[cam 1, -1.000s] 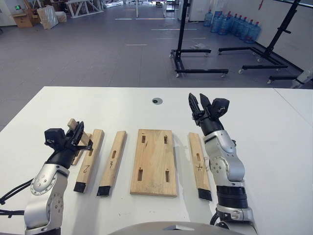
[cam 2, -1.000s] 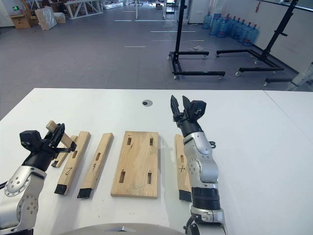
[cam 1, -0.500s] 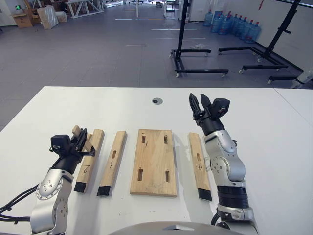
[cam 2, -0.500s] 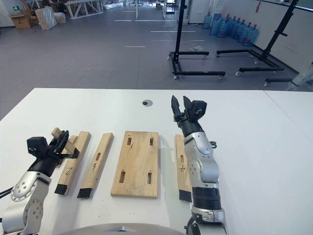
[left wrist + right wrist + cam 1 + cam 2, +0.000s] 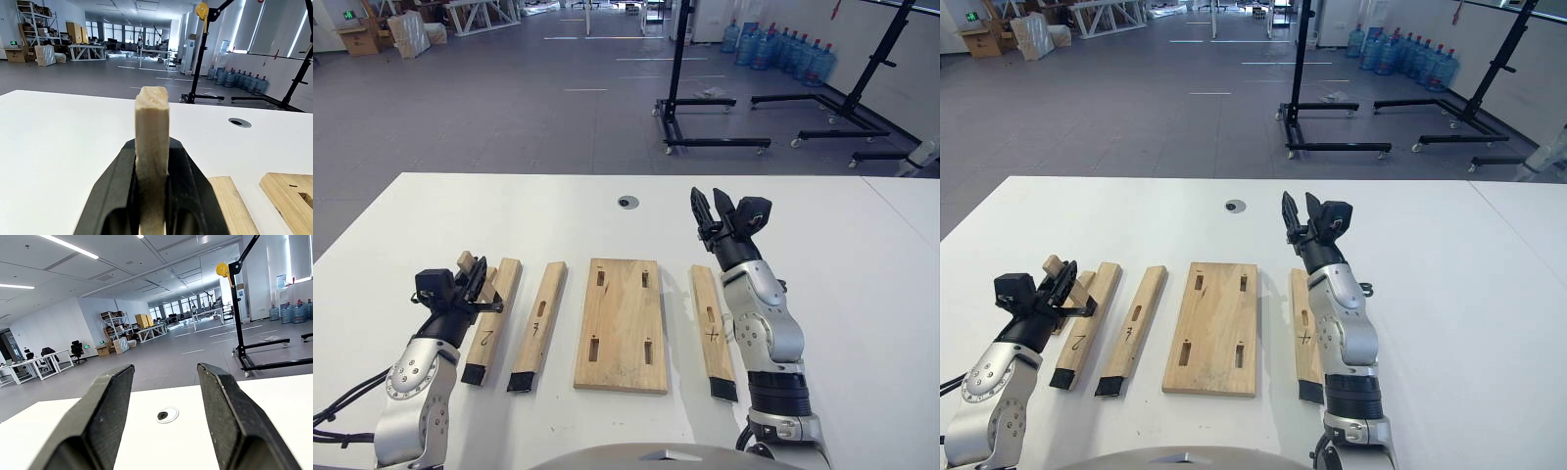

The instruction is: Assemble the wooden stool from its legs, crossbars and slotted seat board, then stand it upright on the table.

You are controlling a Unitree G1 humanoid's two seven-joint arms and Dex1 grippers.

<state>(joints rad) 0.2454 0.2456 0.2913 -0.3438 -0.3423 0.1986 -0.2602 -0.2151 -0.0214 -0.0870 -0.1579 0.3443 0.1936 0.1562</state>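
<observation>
My left gripper (image 5: 476, 283) is shut on a short wooden crossbar (image 5: 152, 122), low over the table's left side beside the leg marked 2 (image 5: 489, 321). The crossbar's end (image 5: 465, 261) sticks out past the fingers. A second leg (image 5: 538, 326) lies to the right of that one, then the slotted seat board (image 5: 622, 323) flat in the middle. Right of the board lies a leg marked with a cross (image 5: 714, 332). My right gripper (image 5: 713, 210) is open, raised above the far end of that leg, with nothing between its fingers (image 5: 102, 416).
A round cable hole (image 5: 627, 203) sits in the white table (image 5: 842, 294) behind the board. Bare tabletop stretches to the right and far side. Beyond the far edge is open floor with black wheeled stands (image 5: 715, 117).
My left gripper came nearer and lower with the crossbar during the first half second, then held still. The right arm barely moved.
</observation>
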